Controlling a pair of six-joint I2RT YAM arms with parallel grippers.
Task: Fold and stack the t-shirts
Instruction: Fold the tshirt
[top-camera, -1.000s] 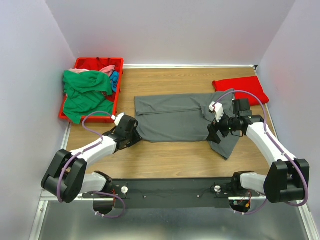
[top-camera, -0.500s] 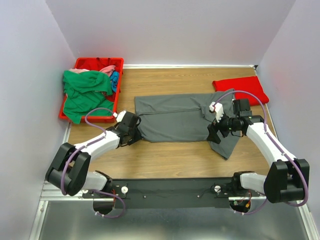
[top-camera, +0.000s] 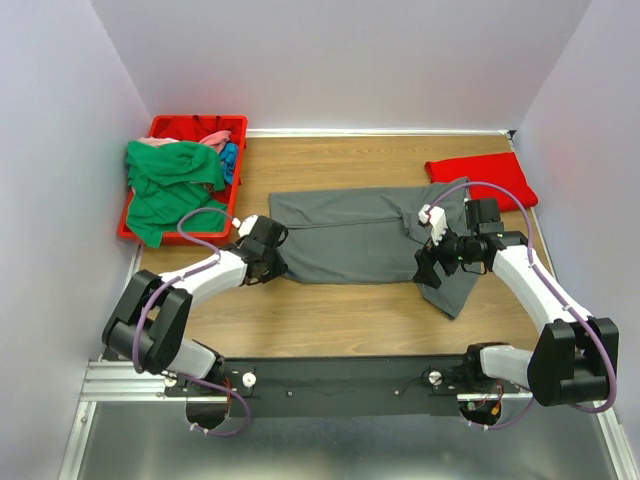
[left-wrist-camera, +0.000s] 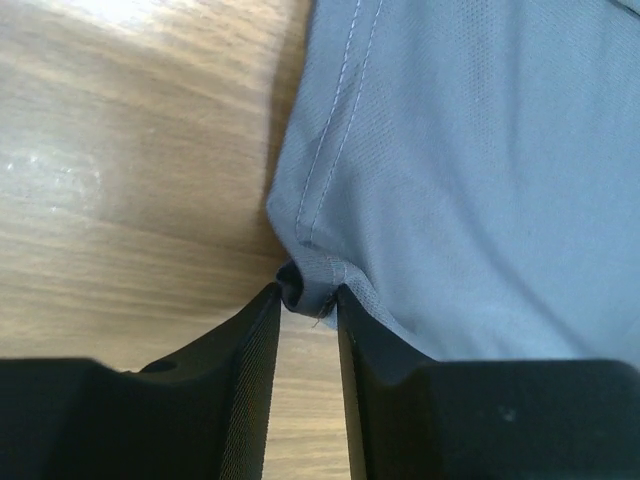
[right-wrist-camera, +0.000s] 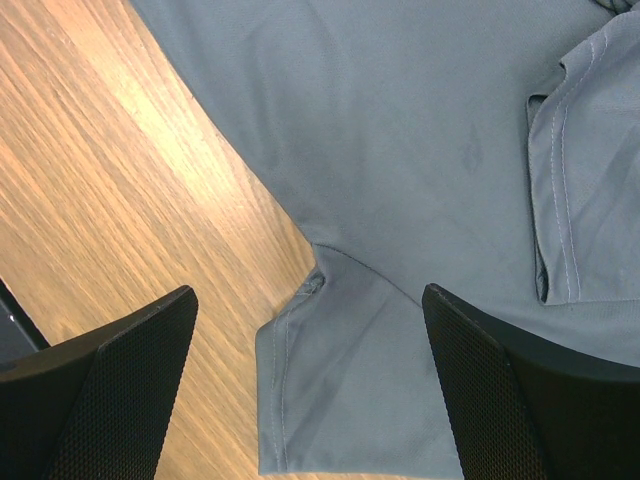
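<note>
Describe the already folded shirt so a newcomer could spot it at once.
Start at the wooden table and go to its far right corner. There lies the red t-shirt, folded flat; the grey t-shirt nearby is spread out, and the other red thing is a bin.

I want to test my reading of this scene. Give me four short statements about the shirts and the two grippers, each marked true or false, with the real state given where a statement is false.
1. The left gripper pinches a hem corner of the dark grey t-shirt. True.
2. The right gripper is closed on that shirt's sleeve. False: its jaws stand wide open above the cloth and hold nothing.
3. The red t-shirt lies folded near the far right corner of the table. True.
4. The green t-shirt is spread flat in the middle of the table. False: it is crumpled and hangs over the rim of the red bin at the far left.
</note>
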